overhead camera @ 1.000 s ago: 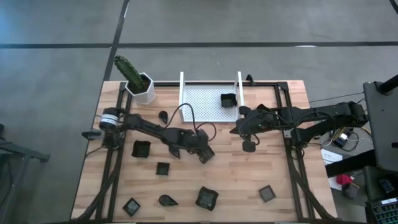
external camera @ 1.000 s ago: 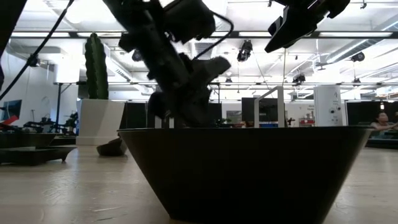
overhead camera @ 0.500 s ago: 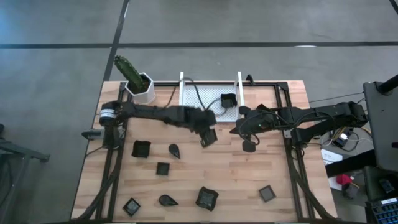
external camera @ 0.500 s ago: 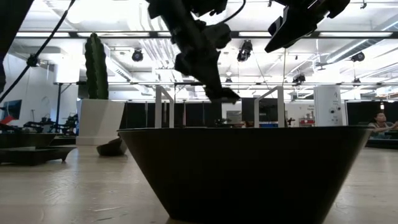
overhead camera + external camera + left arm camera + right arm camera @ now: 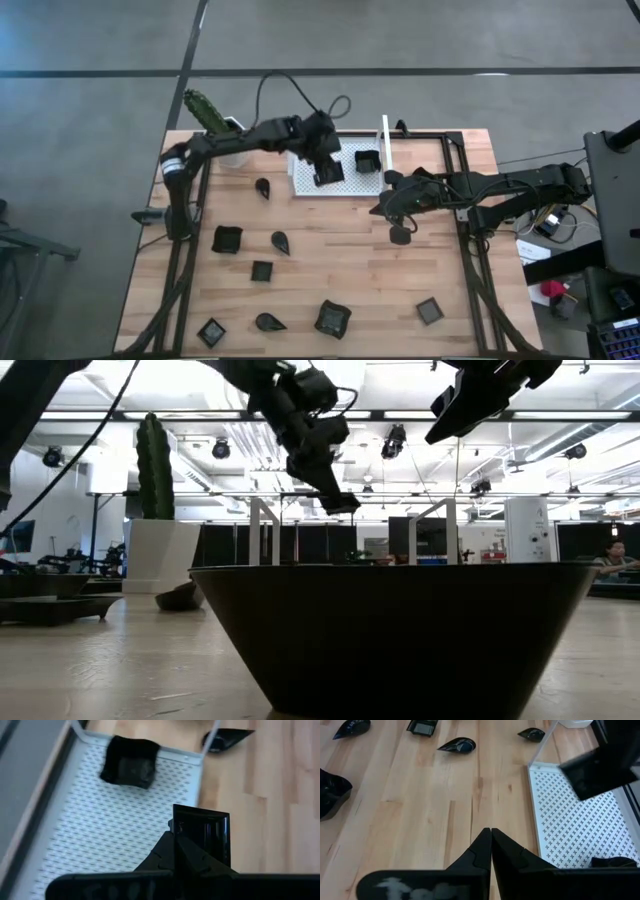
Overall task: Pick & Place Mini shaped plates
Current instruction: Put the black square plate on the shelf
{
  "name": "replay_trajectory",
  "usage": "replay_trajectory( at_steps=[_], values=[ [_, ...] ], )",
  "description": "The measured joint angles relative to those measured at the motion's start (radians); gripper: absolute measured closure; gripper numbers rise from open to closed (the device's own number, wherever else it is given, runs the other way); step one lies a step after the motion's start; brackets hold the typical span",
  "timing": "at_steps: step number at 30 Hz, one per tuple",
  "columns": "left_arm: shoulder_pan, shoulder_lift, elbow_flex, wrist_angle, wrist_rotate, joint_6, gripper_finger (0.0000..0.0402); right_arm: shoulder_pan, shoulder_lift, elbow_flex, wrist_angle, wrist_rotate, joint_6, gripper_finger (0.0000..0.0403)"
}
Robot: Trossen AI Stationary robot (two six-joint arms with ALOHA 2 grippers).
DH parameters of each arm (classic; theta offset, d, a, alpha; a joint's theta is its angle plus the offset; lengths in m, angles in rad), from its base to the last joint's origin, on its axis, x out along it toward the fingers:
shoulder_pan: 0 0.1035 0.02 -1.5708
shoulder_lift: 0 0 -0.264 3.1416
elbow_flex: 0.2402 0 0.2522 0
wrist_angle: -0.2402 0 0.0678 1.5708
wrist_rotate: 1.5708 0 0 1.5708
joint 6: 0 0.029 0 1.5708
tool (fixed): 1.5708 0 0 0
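Two arms are mine. My left gripper (image 5: 327, 170) hangs above the white perforated tray (image 5: 302, 184) at the far edge of the wooden table (image 5: 340, 270), its fingers pinched shut on a small square dark plate (image 5: 209, 834); in my left wrist view that plate sits over the tray's side wall, half above the holes and half above the wood. One square dish (image 5: 367, 160) already lies inside the tray, in the corner nearer my right arm. My right gripper (image 5: 399, 232) waits just beside the tray over bare wood, jaws closed on nothing. Other mini shaped plates are scattered on the table: a teardrop (image 5: 262, 186) near the tray, a square (image 5: 228, 239) and a teardrop (image 5: 281, 241) farther out, and five more along the near side. A white pot with a cactus (image 5: 226, 140) stands at the far left corner.
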Motion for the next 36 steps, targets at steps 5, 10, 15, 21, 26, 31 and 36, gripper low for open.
replay_trajectory(
  at_steps=[5,10,15,21,26,31,36],
  values=[
    [0.059,0.021,-0.001,0.086,0.059,0.065,0.0401,-0.001,0.000,0.000,0.033,0.001,0.000,0.0394],
    [0.092,0.066,-0.001,0.126,0.068,0.100,0.0401,-0.001,0.000,0.000,0.048,0.001,0.000,0.0394],
    [0.106,0.137,-0.001,0.184,0.069,0.146,0.0401,-0.001,0.000,0.000,0.053,0.001,0.001,0.0394],
    [0.115,0.220,-0.001,0.242,0.057,0.178,0.0401,-0.001,0.000,0.000,0.065,0.001,0.004,0.0394],
    [0.119,0.271,-0.001,0.261,0.018,0.213,0.0401,-0.001,0.000,0.000,0.072,0.001,0.002,0.0394],
    [0.125,0.299,0.011,0.285,-0.002,0.220,0.0401,-0.001,0.000,0.000,0.072,0.001,0.000,0.0394],
    [0.128,0.302,0.021,0.316,-0.002,0.274,0.0401,-0.001,0.000,0.000,0.072,0.001,0.000,0.0394]
  ],
)
